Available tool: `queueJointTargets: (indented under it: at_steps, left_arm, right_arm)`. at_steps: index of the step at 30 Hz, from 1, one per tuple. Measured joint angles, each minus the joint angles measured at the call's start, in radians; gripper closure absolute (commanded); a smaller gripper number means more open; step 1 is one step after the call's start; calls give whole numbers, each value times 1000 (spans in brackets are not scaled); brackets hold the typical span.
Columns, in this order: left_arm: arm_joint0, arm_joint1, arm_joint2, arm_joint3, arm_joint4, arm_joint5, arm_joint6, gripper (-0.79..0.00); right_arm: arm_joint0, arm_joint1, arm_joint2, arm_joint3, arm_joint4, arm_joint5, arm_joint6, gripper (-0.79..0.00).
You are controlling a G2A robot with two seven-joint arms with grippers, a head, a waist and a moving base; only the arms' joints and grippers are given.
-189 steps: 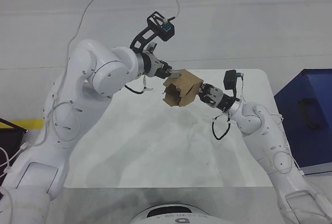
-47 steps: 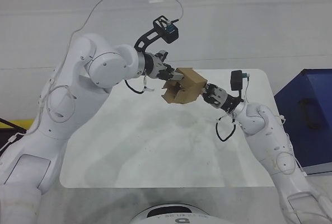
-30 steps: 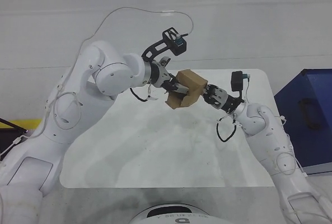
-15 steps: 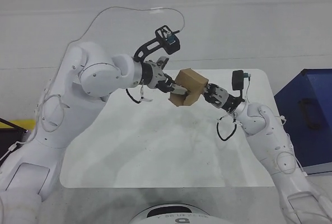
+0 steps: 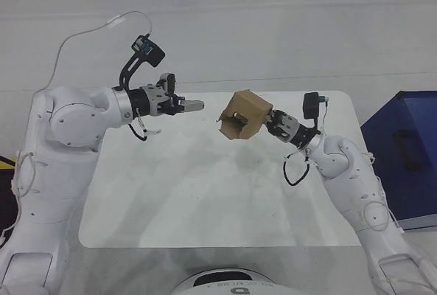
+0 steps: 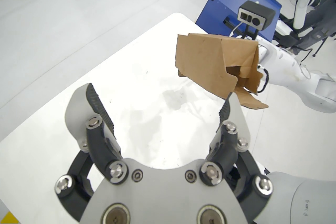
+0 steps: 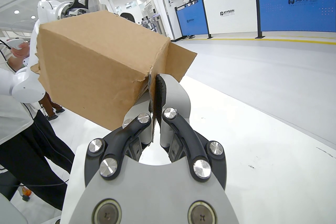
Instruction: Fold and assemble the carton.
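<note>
Brown carton (image 5: 246, 112), partly folded, hangs above the far side of the surface (image 5: 203, 203), clamped by the right hand (image 5: 269, 122). Left hand (image 5: 198, 106) (fingers spread, holding nothing) hovers well left.

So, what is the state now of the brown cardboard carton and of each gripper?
Brown cardboard carton: partly folded, held above the white table, one end open with a loose flap.
Left gripper: open, empty, apart from the carton.
Right gripper: shut on the carton's edge.
</note>
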Motion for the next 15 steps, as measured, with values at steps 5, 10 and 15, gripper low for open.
queueJointTargets:
  at_steps: [5, 10, 15]
  left_arm:
    - [-18, -7, 64, 8, 15, 14, 17, -785]
    - [-52, -15, 133, 15, 83, 56, 9, -785]
    - [-73, -25, 193, 31, 98, 65, 18, -748]
  right_arm:
    - [-10, -1, -2, -25, -32, 15, -12, 0]
    - [-21, 0, 4, -39, -38, 10, -20, 0]
    - [-32, 2, 9, -49, -40, 3, -22, 0]
